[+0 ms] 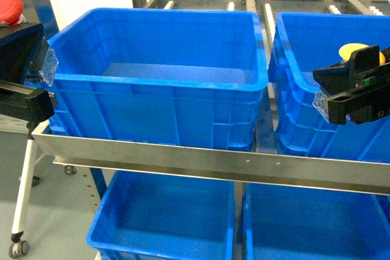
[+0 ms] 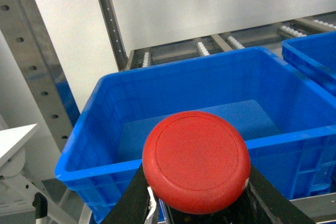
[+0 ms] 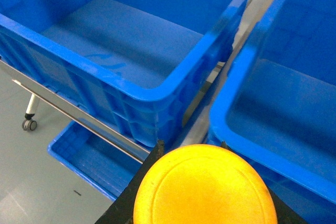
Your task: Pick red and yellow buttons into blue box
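Nearest the wrist cameras, the left claw [image 2: 195, 203] pinches the round red-capped push button [image 2: 196, 160] between its black fingers, just outside the near-left corner of the large blue plastic box [image 1: 164, 98]. The right claw [image 3: 205, 192] grips the yellow-capped push button [image 3: 205, 187], apparently over the near rim of a second blue box [image 1: 304, 114]. Both boxes sit on a metal roller shelf [image 1: 201, 162].
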